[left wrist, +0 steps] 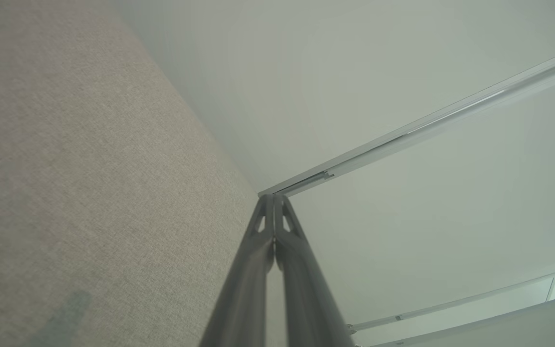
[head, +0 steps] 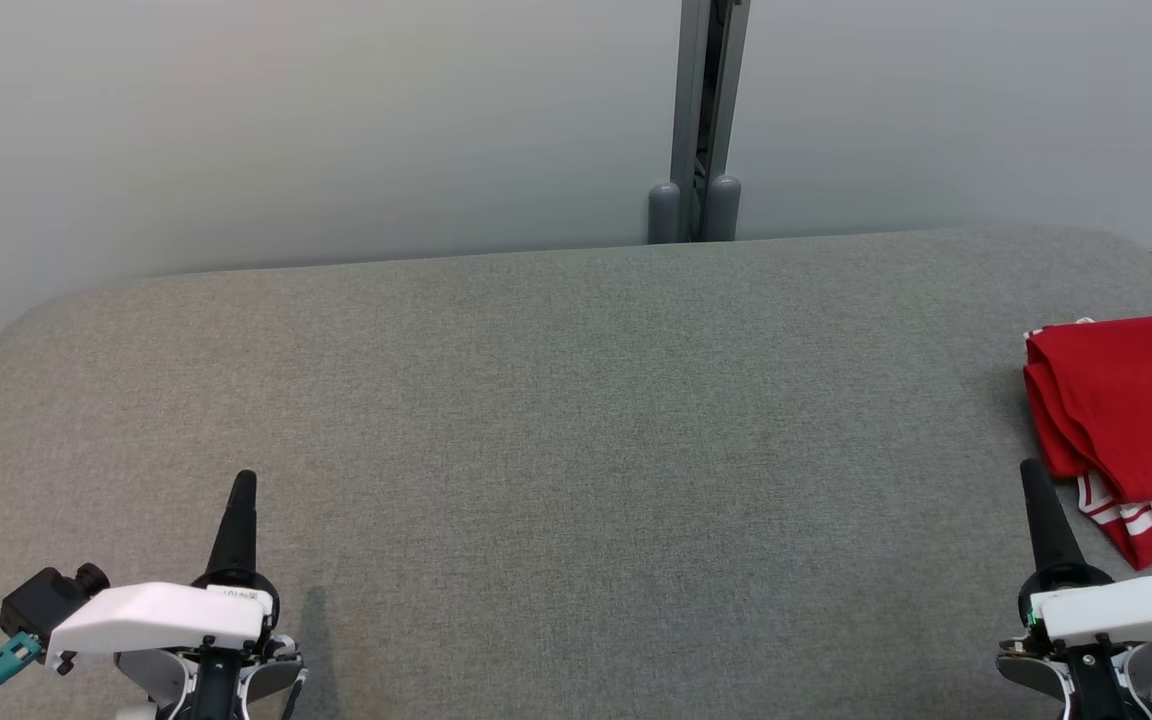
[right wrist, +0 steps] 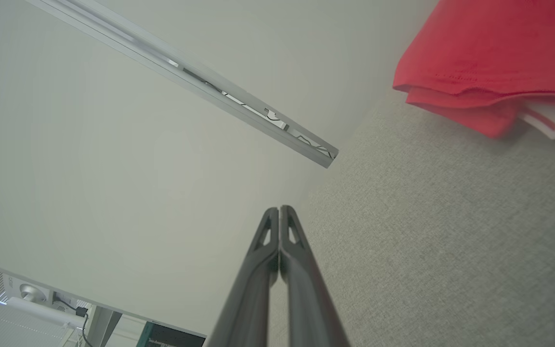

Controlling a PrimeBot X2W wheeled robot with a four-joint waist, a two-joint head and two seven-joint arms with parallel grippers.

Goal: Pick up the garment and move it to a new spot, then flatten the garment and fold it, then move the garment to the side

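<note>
The head view shows two, the left pincer (head: 244, 480) and the right pincer (head: 1032, 468), both pressed together. The right wrist view adds the layered folds of the one red garment (right wrist: 489, 48).

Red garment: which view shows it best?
Head view: red garment, folded, at the grey surface's right edge, layers and white trim visible, cropped. Right wrist view catches one corner. Left wrist view faces the wall.

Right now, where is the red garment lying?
In the head view, the folded red garment lies at the far right edge of the grey fabric surface, just beyond the shut right gripper, which holds nothing.
</note>
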